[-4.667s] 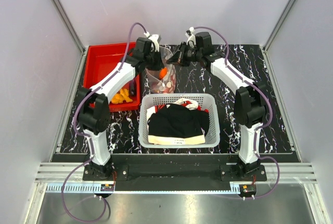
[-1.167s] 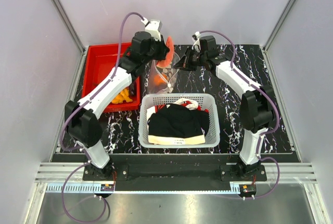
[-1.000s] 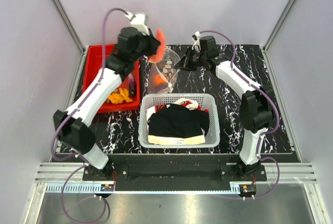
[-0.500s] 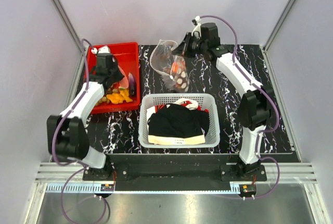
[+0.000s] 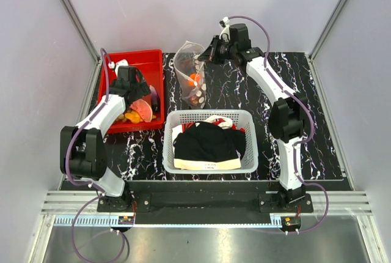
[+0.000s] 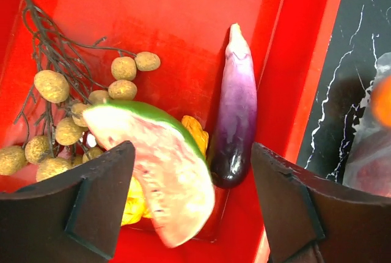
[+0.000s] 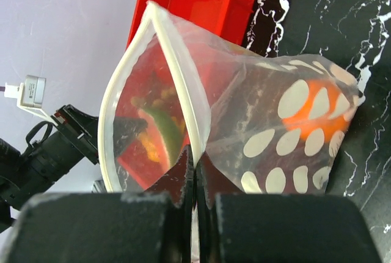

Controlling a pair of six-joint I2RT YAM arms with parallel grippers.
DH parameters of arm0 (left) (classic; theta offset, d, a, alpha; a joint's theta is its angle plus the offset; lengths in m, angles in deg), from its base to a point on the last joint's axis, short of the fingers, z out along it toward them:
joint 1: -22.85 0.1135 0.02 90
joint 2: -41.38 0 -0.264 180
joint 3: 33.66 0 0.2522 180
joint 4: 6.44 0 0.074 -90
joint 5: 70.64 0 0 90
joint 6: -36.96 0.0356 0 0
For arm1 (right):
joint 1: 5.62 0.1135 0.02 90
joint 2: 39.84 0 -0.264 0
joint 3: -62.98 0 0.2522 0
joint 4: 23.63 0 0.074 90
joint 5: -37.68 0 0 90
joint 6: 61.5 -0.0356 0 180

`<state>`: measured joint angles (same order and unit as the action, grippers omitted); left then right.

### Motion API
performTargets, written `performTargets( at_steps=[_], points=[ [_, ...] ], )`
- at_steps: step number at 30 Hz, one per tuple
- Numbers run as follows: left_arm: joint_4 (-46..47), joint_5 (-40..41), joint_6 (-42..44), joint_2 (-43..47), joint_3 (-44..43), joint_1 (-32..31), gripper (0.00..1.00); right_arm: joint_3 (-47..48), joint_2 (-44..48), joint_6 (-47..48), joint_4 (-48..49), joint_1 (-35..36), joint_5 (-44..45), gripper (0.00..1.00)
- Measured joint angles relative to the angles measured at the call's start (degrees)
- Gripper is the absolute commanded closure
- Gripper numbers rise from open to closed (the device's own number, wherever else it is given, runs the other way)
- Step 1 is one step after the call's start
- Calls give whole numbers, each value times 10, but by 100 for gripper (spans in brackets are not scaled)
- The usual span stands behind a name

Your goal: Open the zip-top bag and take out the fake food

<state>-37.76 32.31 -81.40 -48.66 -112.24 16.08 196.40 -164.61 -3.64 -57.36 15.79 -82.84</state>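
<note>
The zip-top bag (image 5: 188,67) hangs with its mouth open, and my right gripper (image 5: 211,52) is shut on its zip rim. In the right wrist view the fingertips (image 7: 195,156) pinch the white strip of the bag (image 7: 244,110). Fake food still inside includes an orange fruit (image 5: 193,80). My left gripper (image 5: 134,93) hovers open over the red bin (image 5: 146,60). Below its spread fingers (image 6: 192,153), touching neither, a pink-red wedge with a green rind (image 6: 162,171) lies in the bin. A purple piece (image 6: 235,116) and tan balls (image 6: 52,85) lie beside it.
A white mesh basket (image 5: 168,144) of black and white clothes stands in front of the bag, near the arm bases. The black marbled tabletop (image 5: 305,122) extends to the right. Pale walls close in the back and both sides.
My left arm carried the pink-red wedge from above the bag leftward to the red bin, then opened, and the wedge now lies in the bin. The right gripper shifted the bag slightly back.
</note>
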Motion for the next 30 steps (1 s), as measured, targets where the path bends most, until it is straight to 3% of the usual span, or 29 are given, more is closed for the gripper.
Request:
performTargets(
  at_steps=[3, 4, 7, 14, 20, 30],
  points=[
    [-1, -20, 11, 6, -4, 0, 40, 21, -12, 0, -5, 0, -6, 100],
    [1, -40, 16, 10, -8, 0, 49, 27, -15, 0, -8, 0, -7, 100],
    [21, -114, 31, 22, -34, -9, 58, 40, -20, 0, -10, 0, -7, 100],
    [88, -203, 71, 3, -189, -116, 82, 57, -31, -5, -10, 0, -19, 100],
    [116, -234, 76, -89, -292, -153, 88, 57, -37, -14, -11, 0, -19, 100],
    [55, -231, 73, -235, -335, -158, 94, 46, -37, -54, 12, 0, -20, 100]
  ],
)
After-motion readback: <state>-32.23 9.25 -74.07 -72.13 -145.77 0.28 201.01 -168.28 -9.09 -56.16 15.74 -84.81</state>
